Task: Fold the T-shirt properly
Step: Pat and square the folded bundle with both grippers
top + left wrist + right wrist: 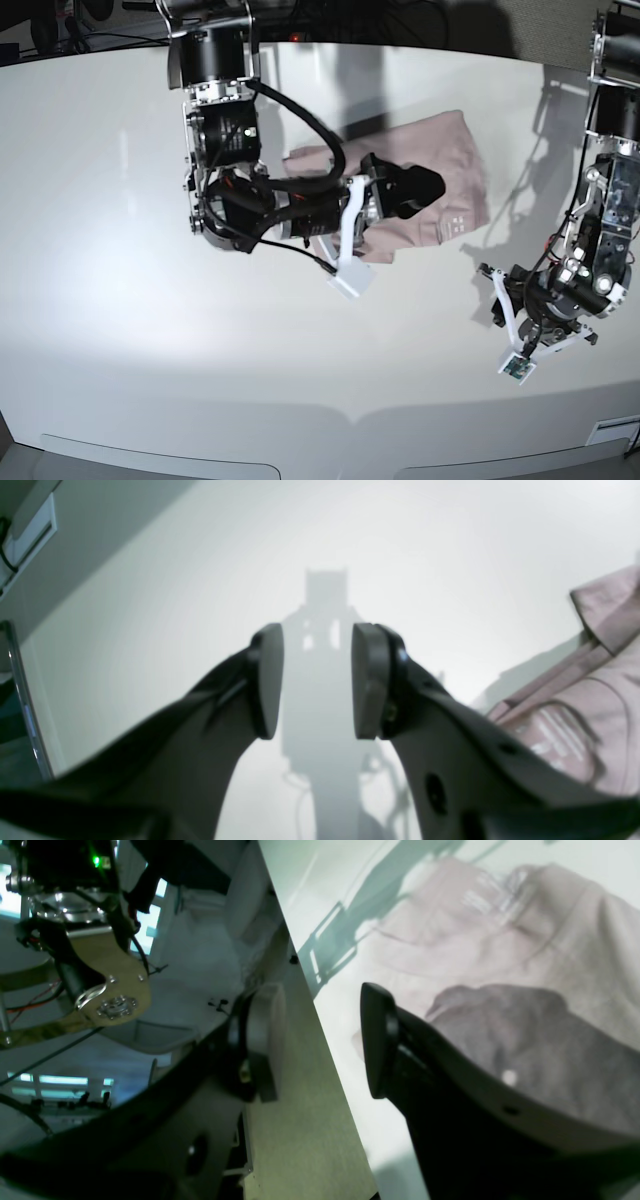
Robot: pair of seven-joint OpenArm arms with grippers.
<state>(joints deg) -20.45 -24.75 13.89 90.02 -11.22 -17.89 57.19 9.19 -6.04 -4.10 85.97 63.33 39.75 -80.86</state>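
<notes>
T-shirt [440, 175] lies folded on the far middle of the white table [110, 300].
Left wrist view: left gripper [317, 680] fingers stand apart, empty, above bare table, the shirt at right. Right wrist view: right gripper [322, 1040] fingers are parted, holding nothing, over the table edge beside the shirt. Base view: right arm reaches over the shirt; left arm hangs well apart at near right.
</notes>
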